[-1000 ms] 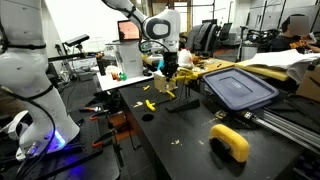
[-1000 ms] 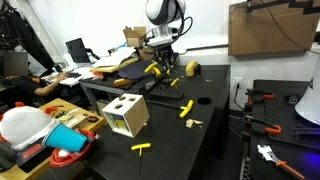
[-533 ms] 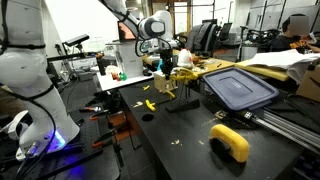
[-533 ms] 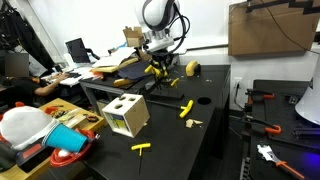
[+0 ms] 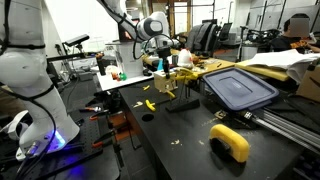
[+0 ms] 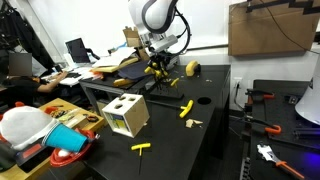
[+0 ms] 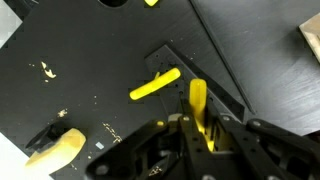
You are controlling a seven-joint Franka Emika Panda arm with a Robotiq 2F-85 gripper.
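My gripper [image 7: 199, 128] is shut on a yellow stick [image 7: 197, 100] that pokes out past the fingertips. It hangs a little above the black table. Below it in the wrist view lie a second yellow stick [image 7: 155, 85] and a dark flat plate [image 7: 205, 72]. In both exterior views the gripper [image 5: 166, 68] [image 6: 158, 67] hovers over the far part of the table, near a small black stand [image 5: 181, 86]. A loose yellow piece [image 5: 149, 103] lies on the table in front of it.
A grey-blue lid [image 5: 238, 87] and a yellow curved block [image 5: 231, 141] sit on the table. A wooden box with holes [image 6: 127, 115] stands at one table corner. More yellow pieces [image 6: 185, 108] [image 6: 142, 147] lie nearby. A yellow roll [image 6: 192, 68] lies at the back.
The arm has swung slightly sideways with the yellow stick still in the jaws. Nothing on the table has moved.
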